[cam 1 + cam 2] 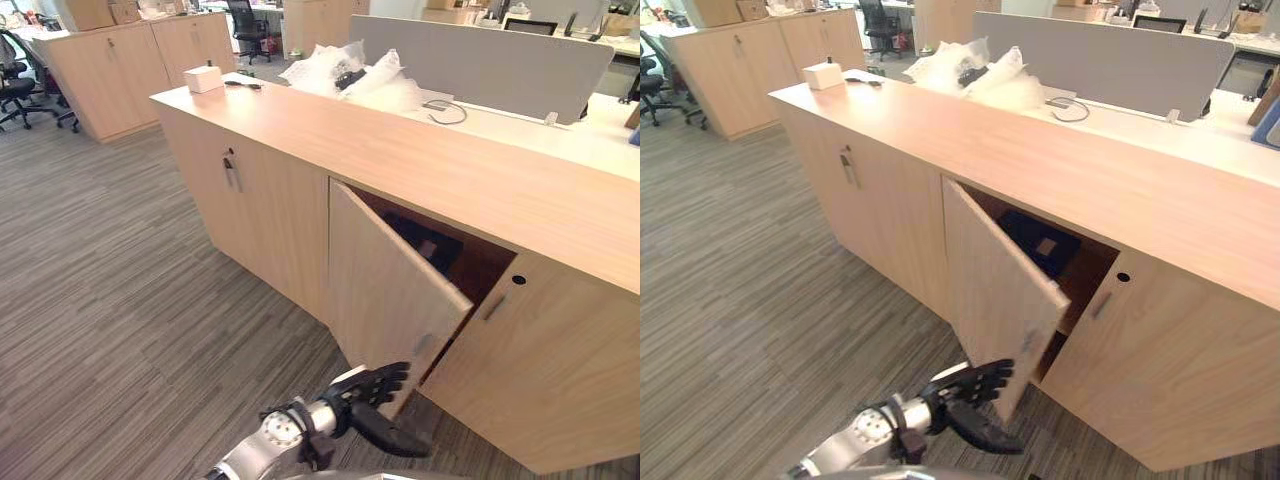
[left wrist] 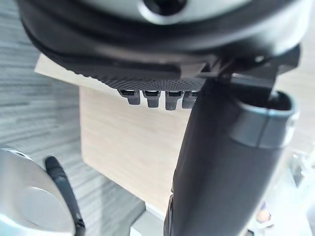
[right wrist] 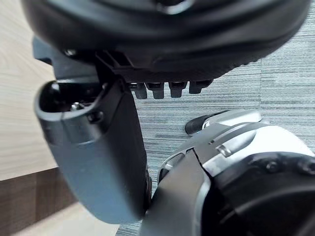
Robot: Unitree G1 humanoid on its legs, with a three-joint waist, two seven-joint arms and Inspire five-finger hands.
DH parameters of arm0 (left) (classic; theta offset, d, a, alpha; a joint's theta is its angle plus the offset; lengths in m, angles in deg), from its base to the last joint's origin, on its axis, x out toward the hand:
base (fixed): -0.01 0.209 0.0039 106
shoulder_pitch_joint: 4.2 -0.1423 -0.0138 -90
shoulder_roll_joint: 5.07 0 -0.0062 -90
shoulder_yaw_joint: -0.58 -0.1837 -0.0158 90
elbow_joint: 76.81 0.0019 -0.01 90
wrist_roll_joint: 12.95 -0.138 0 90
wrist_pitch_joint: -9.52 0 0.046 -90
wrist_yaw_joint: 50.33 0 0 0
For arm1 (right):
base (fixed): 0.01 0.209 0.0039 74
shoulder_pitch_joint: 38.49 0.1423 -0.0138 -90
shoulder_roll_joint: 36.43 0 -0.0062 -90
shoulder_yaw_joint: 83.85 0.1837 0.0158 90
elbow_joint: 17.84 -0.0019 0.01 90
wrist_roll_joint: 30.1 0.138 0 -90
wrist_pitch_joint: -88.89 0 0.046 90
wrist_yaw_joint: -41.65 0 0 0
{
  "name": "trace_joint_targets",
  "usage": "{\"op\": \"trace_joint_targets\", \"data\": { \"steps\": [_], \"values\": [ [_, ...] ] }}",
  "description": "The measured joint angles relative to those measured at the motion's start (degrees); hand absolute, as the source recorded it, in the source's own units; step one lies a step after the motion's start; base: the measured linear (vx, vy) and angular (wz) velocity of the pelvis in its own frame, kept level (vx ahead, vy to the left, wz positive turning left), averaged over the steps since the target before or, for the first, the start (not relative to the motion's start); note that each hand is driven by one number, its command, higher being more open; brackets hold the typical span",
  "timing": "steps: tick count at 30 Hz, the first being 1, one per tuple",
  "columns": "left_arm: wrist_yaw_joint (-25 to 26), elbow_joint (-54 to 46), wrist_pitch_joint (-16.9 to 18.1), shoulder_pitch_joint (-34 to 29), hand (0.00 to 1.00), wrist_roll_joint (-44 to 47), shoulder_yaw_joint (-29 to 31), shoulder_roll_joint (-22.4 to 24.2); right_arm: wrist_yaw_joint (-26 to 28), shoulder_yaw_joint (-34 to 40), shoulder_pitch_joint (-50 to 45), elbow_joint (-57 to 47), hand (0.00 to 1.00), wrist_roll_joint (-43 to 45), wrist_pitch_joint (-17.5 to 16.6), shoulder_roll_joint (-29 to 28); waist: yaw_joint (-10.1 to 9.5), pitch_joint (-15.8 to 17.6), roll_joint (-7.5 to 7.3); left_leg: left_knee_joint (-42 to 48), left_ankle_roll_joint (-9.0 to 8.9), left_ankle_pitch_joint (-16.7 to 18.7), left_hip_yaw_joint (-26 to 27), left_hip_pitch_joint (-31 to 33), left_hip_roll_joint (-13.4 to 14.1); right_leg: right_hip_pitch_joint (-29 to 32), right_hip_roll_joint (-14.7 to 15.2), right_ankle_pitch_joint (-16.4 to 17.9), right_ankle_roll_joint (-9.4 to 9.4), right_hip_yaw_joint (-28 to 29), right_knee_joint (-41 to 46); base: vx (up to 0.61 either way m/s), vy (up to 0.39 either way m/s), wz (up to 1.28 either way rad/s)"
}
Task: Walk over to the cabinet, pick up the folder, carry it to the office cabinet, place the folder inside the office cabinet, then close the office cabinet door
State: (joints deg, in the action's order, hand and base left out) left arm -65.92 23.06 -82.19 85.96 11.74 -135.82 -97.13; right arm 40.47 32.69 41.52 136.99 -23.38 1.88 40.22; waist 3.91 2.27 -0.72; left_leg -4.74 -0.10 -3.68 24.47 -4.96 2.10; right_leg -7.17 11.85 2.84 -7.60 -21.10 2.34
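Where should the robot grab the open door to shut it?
Probably the door at its free edge, low by the handle, from the outer face: it hinges on the left, so a push there should turn it easiest. The left hand is at that corner.

The office cabinet [image 1: 450, 165] has its door [image 1: 395, 290] swung half open over the striped grey carpet [image 1: 120, 300]. The left hand [image 1: 372, 385] rests straight fingers against the door's lower corner (its outer face). A dark item [image 1: 425, 245] lies inside. A small white box [image 1: 203, 78] and crumpled plastic wrap [image 1: 350, 75] sit on top.
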Motion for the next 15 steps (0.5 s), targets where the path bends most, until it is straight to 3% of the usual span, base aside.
{"op": "trace_joint_targets", "data": {
  "steps": [3,7,8,9,11,13,15],
  "values": [
    [0.2,-1.2,1.1,0.1,1.0,0.0,1.1,-0.2,0.0,-3.0,-0.1,-0.6,1.0,-0.4,0.2,1.1,-0.01,-0.5,0.84,-0.1,-0.08,0.0,0.1,-0.1,0.4,-0.1,-0.4,0.1,0.27,0.1,-0.3,0.01,-0.046,-0.04],
    [1.0,2.5,1.4,-3.6,1.0,0.0,11.0,1.8,0.7,-8.5,-0.9,-4.9,1.0,-2.2,0.4,1.4,-0.01,-0.1,0.43,3.6,-1.25,2.1,1.8,0.3,2.2,-0.3,-1.3,0.5,0.91,1.8,-0.1,0.02,-0.068,-0.23],
    [2.7,7.4,1.4,-3.9,1.0,0.1,16.1,4.1,0.8,-9.8,-1.7,-6.8,1.0,-2.2,0.4,1.2,0.0,0.9,-0.06,10.2,-1.71,5.4,2.2,1.7,4.4,-1.1,-1.8,1.0,1.45,2.4,0.4,0.02,-0.082,-0.24],
    [3.2,8.5,1.4,-3.9,1.0,0.1,17.2,4.6,0.9,-9.9,-1.9,-7.0,1.0,-2.2,0.4,1.1,-0.01,1.0,-0.07,11.7,-1.86,6.1,2.2,2.1,5.0,-1.2,-2.0,1.2,1.5,2.5,0.5,0.03,-0.14,-0.25],
    [6.9,13.8,1.4,-4.1,1.0,-0.6,23.3,7.2,1.2,-9.5,-3.1,-8.4,1.0,-2.1,-0.1,0.7,-0.08,2.3,0.05,21.9,-3.29,9.7,3.0,4.8,9.2,-1.3,-3.2,2.6,2.21,3.8,2.0,0.03,-0.105,-0.32],
    [10.1,17.2,1.8,-5.3,1.0,-2.5,27.7,8.4,0.9,-6.0,-1.7,-5.9,1.0,-1.9,-0.3,0.2,-0.41,3.4,-0.12,31.0,-3.59,10.1,3.0,7.2,12.5,-1.3,-4.0,3.5,2.8,5.9,3.2,0.03,-0.086,-0.56],
    [11.8,22.0,2.2,-6.1,1.0,-4.6,30.4,10.3,-0.5,-2.4,-0.5,-3.0,1.0,-1.2,-0.5,0.5,-0.75,4.3,1.2,38.7,-3.27,9.8,-1.5,9.3,14.8,-1.4,-5.3,4.0,3.37,8.7,4.3,0.03,-0.07,-0.67]
  ]
}}
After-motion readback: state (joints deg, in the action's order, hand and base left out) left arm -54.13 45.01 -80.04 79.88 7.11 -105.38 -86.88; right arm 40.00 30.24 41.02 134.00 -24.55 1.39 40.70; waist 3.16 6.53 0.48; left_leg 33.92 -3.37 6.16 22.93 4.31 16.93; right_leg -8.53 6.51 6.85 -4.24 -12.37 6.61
